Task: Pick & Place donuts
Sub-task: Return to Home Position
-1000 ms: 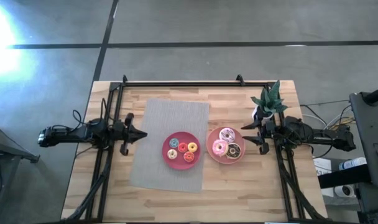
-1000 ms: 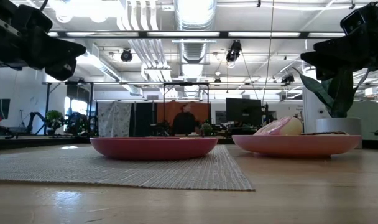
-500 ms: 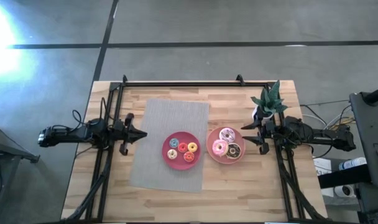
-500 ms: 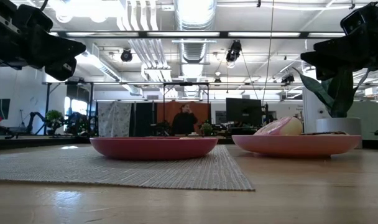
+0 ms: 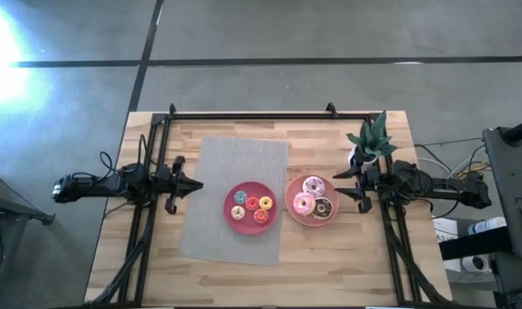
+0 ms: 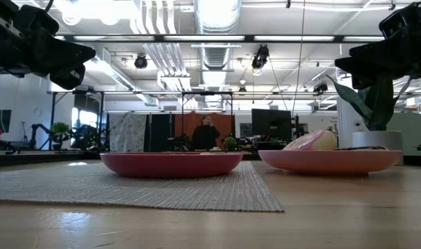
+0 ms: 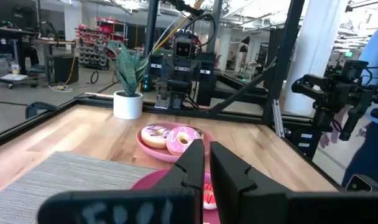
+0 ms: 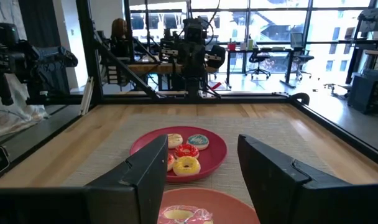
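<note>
Small donuts on red plate, large donuts on pink plate. Placing looks done; homing step. Left gripper at mat edge, jaws closed. Right gripper near pink plate, jaws open. Next: park arms.

Three large donuts on the right plate, five small donuts on the left plate. Two plates, one mat, one potted plant.
</note>
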